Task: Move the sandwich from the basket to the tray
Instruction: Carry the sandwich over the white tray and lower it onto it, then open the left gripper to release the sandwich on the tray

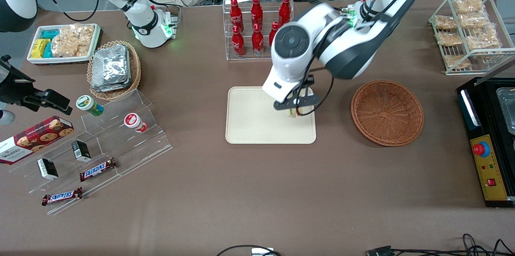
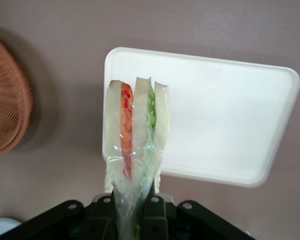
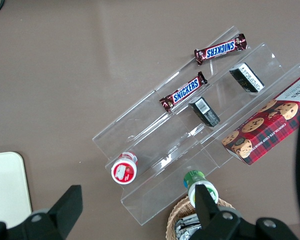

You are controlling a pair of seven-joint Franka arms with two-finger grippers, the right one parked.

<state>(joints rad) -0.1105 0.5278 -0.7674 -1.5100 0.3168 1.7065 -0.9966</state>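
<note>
My left gripper (image 1: 295, 108) hangs over the cream tray (image 1: 249, 123), at the tray's end nearest the basket. It is shut on the clear-wrapped sandwich (image 2: 136, 135), pinching the wrapper's narrow end between its fingers (image 2: 155, 212). The white bread with orange and green layers points out over the tray (image 2: 230, 125) edge in the left wrist view. Only a sliver of the sandwich (image 1: 291, 114) shows under the arm in the front view. The round reddish-brown basket (image 1: 387, 112) sits empty beside the tray, toward the working arm's end of the table.
A clear rack of red bottles (image 1: 257, 22) stands farther from the front camera than the tray. An oval wicker basket with foil packs (image 1: 112, 69) and an acrylic snack stand (image 1: 100, 143) lie toward the parked arm's end. A wire rack (image 1: 466, 32) and black box (image 1: 489, 139) flank the basket.
</note>
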